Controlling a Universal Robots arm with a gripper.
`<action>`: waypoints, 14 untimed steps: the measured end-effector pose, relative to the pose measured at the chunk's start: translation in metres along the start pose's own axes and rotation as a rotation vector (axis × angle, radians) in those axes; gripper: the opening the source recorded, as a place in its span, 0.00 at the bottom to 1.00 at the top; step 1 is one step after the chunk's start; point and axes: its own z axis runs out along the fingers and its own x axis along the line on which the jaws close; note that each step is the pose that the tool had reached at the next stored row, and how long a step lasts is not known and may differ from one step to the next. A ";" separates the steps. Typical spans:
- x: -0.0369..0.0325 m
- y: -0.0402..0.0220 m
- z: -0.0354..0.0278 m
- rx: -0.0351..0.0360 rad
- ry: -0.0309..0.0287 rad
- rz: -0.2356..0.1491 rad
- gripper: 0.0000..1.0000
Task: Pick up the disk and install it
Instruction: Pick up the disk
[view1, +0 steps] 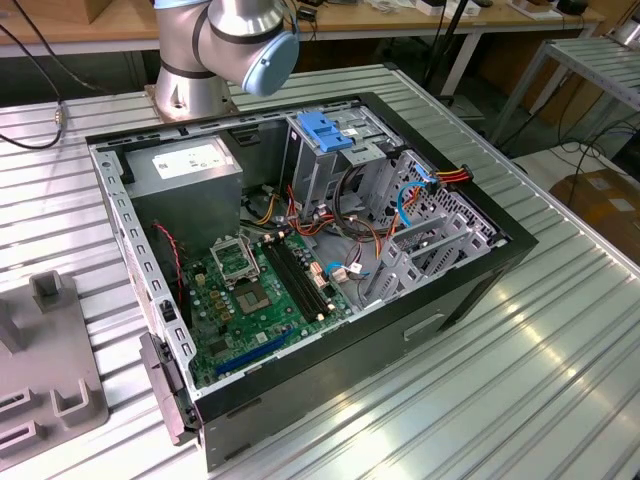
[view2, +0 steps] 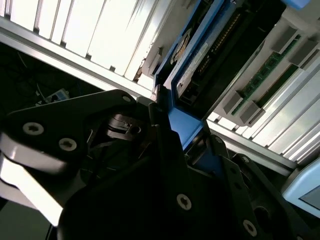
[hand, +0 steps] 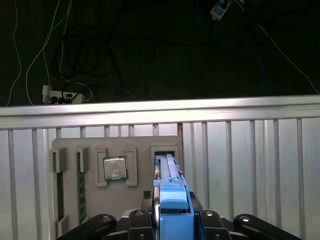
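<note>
1. Ribbed metal table (hand: 250, 165) all round, loose cables (hand: 85, 55) in the dark past its edge.
2. On it, grey tray (hand: 90, 145) carrying a chip (hand: 115, 168) and a memory stick (hand: 78, 187); open PC case (view1: 330, 250) close beside that tray in the exterior view.
3. Right over the tray, gripper (hand: 171, 207) closed onto the disk (hand: 169, 172) by the look of it, black fingers (view2: 167, 155) pressed against both sides.
4. Disk on edge, thin blue rail (hand: 172, 200) facing the first wrist camera, label (view2: 192, 62) glimpsed in the second wrist view.
5. Long axis straight out from the gripper, far end down at the tray's slot (hand: 165, 151); impossible to say whether clear of it.
6. Risk one, at a guess: any tilt on the way up and that far end jams against the slot wall.
7. Risk two: smooth rails, narrow grip, so a likely slip or swing under a quick move.
8. Risk three: wires (view1: 365, 190) crowding the cage (view1: 330, 140) inside the case, ready to snag a corner.
</note>
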 end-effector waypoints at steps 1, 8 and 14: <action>0.0000 0.0000 0.0000 0.0000 0.0000 0.000 0.37; 0.0001 0.0000 -0.0070 -0.0002 0.0001 0.000 0.37; 0.0002 -0.0001 -0.0168 0.0003 -0.0002 0.000 0.37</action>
